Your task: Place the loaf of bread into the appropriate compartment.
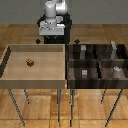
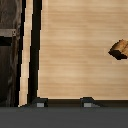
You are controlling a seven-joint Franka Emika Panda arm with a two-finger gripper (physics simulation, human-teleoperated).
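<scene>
The loaf of bread (image 1: 30, 62) is a tiny brown lump with tan specks. It lies on the floor of the light wooden tray (image 1: 10, 75) on the exterior view's left. It also shows in the wrist view (image 2: 119, 49), at the picture's edge, on the tray floor (image 2: 75, 60). My gripper (image 1: 51, 39) hangs above the tray's far edge, well away from the loaf. In the wrist view the gripper (image 2: 64, 103) is open and empty, with both fingertips (image 2: 41, 102) apart.
A dark wooden box (image 1: 95, 61) with several compartments stands on the exterior view's right, touching the tray. Small grey cubes (image 1: 84, 73) and a pale object (image 1: 116, 70) sit in its compartments. Its dark wall (image 2: 32, 50) shows in the wrist view. Both stand on thin legs.
</scene>
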